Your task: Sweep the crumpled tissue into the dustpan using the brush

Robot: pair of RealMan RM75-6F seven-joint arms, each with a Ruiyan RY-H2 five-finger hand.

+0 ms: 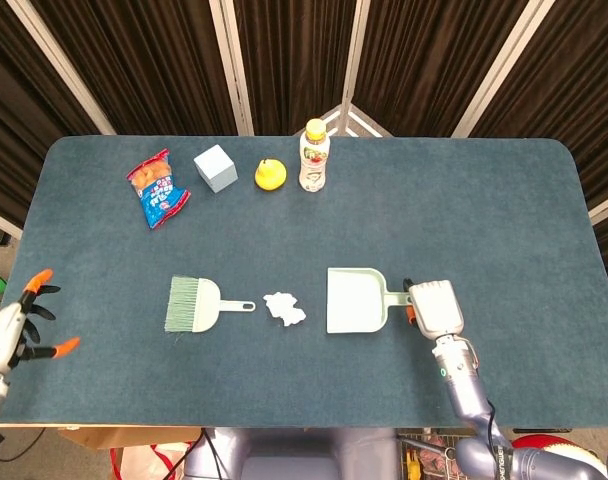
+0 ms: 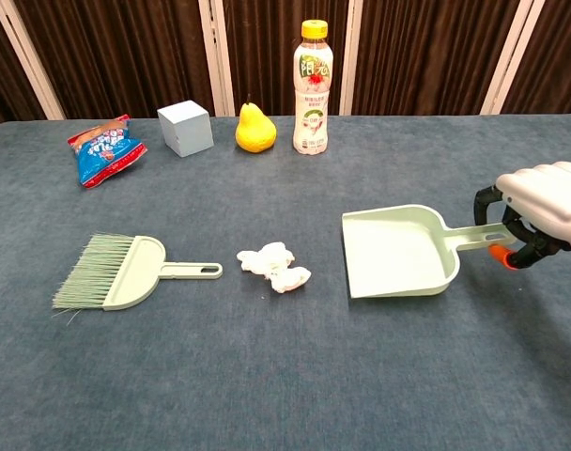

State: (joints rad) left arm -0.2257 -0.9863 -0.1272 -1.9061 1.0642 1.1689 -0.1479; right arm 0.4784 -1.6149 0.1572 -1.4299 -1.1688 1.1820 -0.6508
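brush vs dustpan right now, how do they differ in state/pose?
The brush lies untouched on the table; the dustpan has its handle gripped by the right robot hand. The brush's handle points right toward the tissue; the dustpan's handle points right, away from it, its open mouth facing the tissue. The brush has bristles; the dustpan is a hollow scoop. Both are pale green.

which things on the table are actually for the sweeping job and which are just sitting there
For the job: brush, crumpled tissue, dustpan, its handle held by the right robot hand.
Just lying about: snack bag, grey cube, pear, drink bottle.
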